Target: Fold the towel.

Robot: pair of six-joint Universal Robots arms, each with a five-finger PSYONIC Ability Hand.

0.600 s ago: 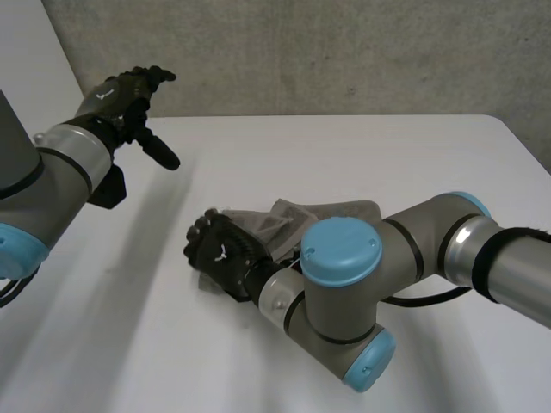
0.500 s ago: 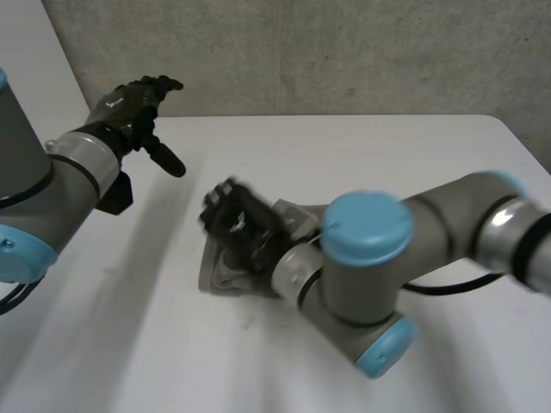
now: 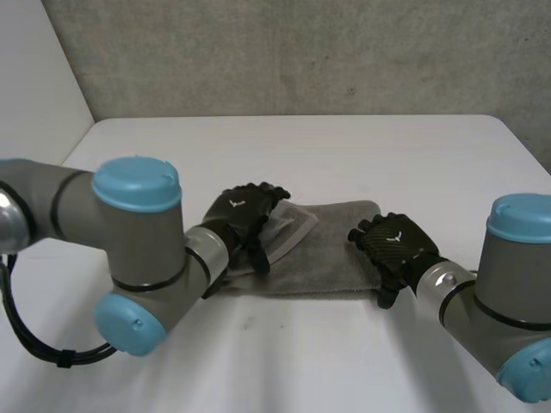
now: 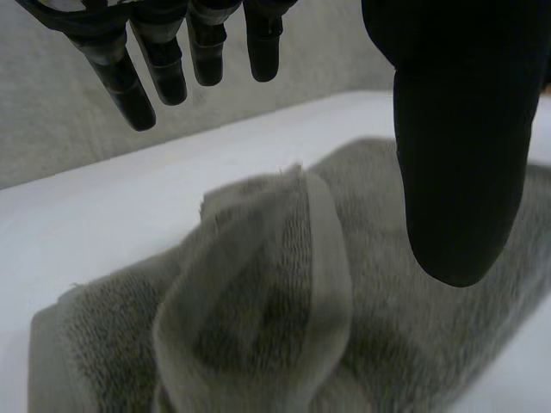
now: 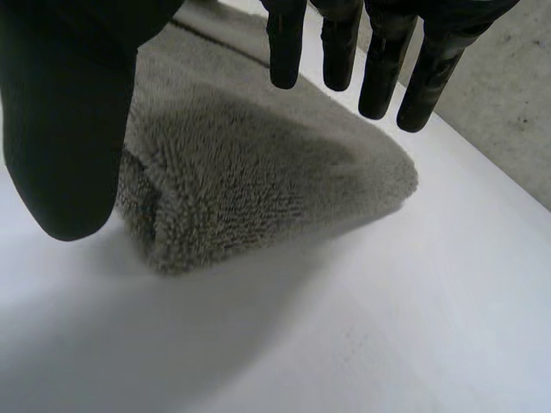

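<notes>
Both spread: left hand (image 3: 244, 215) above one towel (image 3: 331, 258) end; right hand (image 3: 394, 245) above the other.

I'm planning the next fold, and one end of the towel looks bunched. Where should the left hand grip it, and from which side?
Probably the raised flap of the towel, below the open left hand. Come from above, fingers one side, thumb the other: the flap humps up into a ridge to pinch, while the rest lies flat on the table.

text: none readable
left robot hand (image 3: 245, 215): white emblem on its back, no letters
right robot hand (image 3: 394, 245): white emblem likewise
</notes>
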